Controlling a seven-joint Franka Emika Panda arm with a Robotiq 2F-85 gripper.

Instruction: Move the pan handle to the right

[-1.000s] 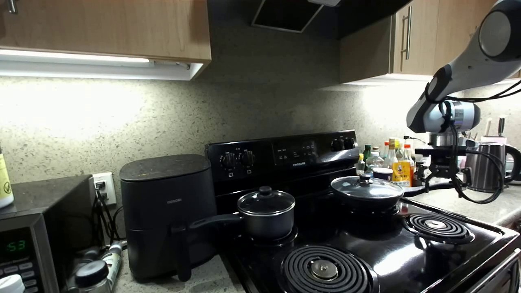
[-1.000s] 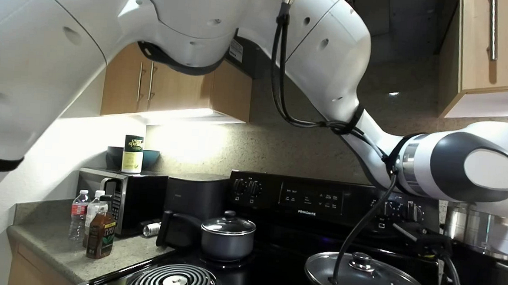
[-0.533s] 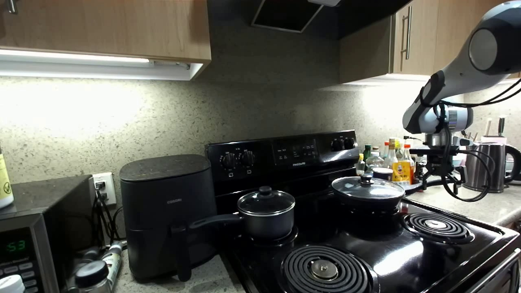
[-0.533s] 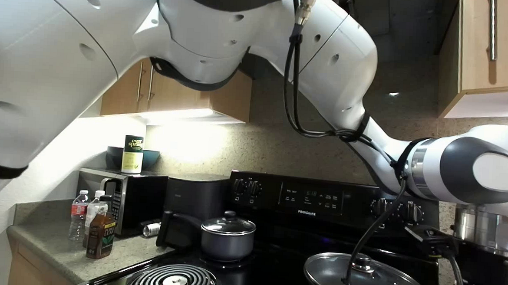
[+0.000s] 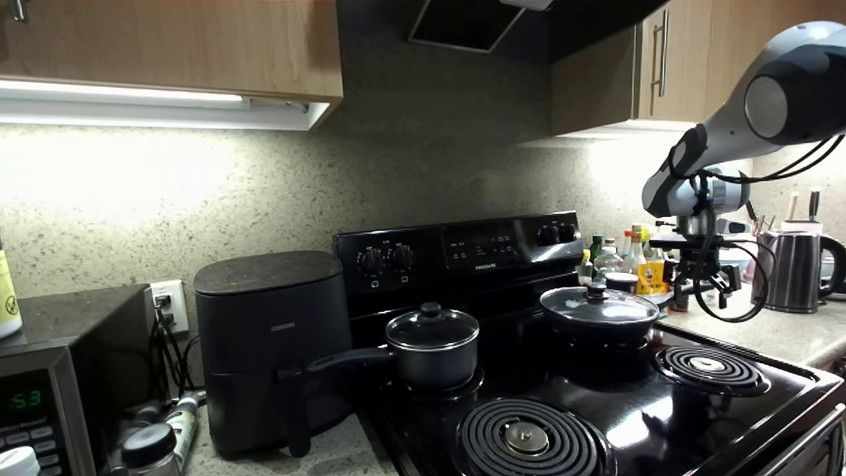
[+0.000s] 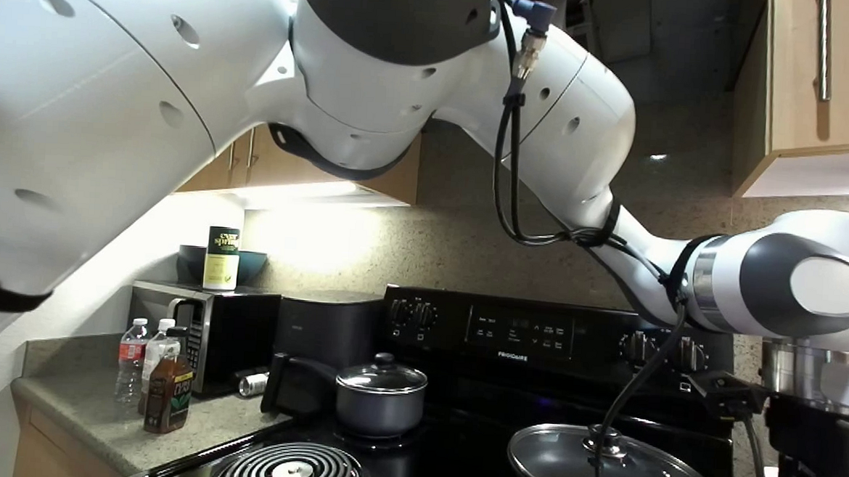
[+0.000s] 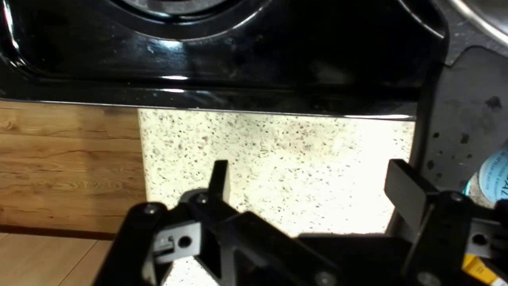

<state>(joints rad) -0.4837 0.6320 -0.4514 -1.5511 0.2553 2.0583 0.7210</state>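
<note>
The pan [image 5: 595, 330] sits on the stove's back burner under its domed glass lid, and it shows in an exterior view [image 6: 543, 470]. Its dark handle [image 5: 670, 298] slants out past the stove's side edge, partly hidden behind the gripper. In the wrist view the handle [image 7: 462, 111] runs down the right side from the pan's rim [image 7: 464, 35]. My gripper [image 7: 309, 167] is open and empty over the pale countertop, with the handle outside its right finger. Whether that finger touches the handle I cannot tell. The gripper [image 5: 699, 297] also shows in an exterior view.
Several bottles [image 5: 640, 268] stand behind the handle, and one with a blue label [image 7: 496, 174] shows at the wrist view's right edge. A kettle [image 5: 790, 271] stands on the counter [image 5: 733, 325]. A lidded pot [image 5: 433, 357] and air fryer [image 5: 271, 357] are farther left.
The gripper and forearm have moved left towards the pan in an exterior view. The handle has swung back towards the wall and bottles. The pan has shifted only slightly; the gripper stays open.
</note>
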